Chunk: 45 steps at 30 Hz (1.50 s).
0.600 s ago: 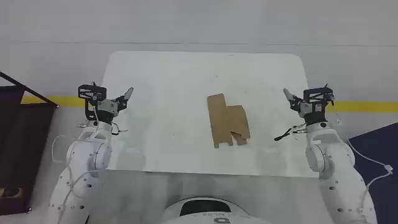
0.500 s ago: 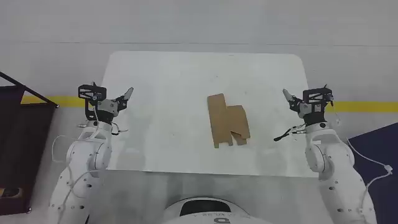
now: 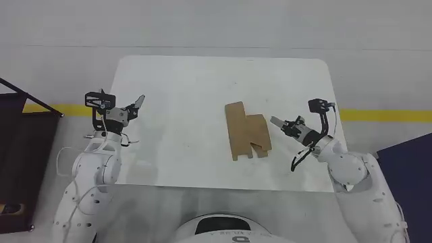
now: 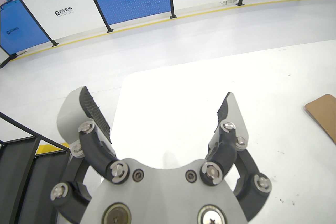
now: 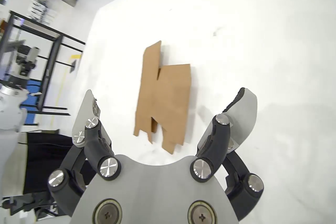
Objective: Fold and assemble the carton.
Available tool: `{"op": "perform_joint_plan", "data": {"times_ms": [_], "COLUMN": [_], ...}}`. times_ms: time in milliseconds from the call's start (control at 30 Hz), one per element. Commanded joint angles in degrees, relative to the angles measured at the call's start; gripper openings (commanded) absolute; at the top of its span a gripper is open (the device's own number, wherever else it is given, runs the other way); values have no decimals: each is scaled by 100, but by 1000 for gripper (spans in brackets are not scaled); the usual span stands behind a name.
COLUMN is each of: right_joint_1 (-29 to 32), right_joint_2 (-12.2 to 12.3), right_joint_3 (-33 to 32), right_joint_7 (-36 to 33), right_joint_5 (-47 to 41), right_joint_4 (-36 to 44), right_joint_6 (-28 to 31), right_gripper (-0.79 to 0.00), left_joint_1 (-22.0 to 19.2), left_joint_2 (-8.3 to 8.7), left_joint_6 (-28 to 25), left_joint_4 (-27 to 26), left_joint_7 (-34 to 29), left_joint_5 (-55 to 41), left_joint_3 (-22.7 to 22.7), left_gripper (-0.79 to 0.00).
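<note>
Brown carton (image 3: pixel 247 131) unmoved; right hand (image 3: pixel 276 121) swung nearer.

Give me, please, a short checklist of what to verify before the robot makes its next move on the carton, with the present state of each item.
1. Carton lies flat on the table, not yet folded: ok.
2. Right gripper open and empty: ok.
3. Right gripper faces the carton, which lies just ahead of its fingers: ok.
4. Left gripper open and empty: ok.
5. Left gripper close enough to help hold the carton: not ok; it is at the table's left edge, far from the carton.
6. Whether the carton's flaps are free to lift: cannot tell.
</note>
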State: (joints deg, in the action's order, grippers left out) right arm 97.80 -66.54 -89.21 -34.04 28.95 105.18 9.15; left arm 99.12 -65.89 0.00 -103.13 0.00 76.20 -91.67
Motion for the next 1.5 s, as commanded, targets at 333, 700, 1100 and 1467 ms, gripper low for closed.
{"op": "perform_joint_plan", "data": {"times_ms": [333, 700, 1100, 1467], "right_joint_1": [-228, -499, -542, -773], "right_joint_2": [41, 155, 175, 186], "right_joint_3": [-412, -374, 49, 360], "right_joint_7": [-1313, -2940, -2724, -2642], "right_joint_5": [-776, -1581, -1589, -1758], "right_joint_4": [-722, -1454, -1680, -2021], "right_joint_6": [-174, -369, -441, -654], "right_gripper": [0, -286, -329, -431], "left_joint_1": [0, 0, 0, 0], "left_joint_2": [0, 0, 0, 0], "left_joint_6": [0, 0, 0, 0], "left_joint_4": [0, 0, 0, 0], "left_joint_7": [0, 0, 0, 0], "left_joint_5": [0, 0, 0, 0], "left_joint_3": [0, 0, 0, 0], "left_gripper": [0, 0, 0, 0]}}
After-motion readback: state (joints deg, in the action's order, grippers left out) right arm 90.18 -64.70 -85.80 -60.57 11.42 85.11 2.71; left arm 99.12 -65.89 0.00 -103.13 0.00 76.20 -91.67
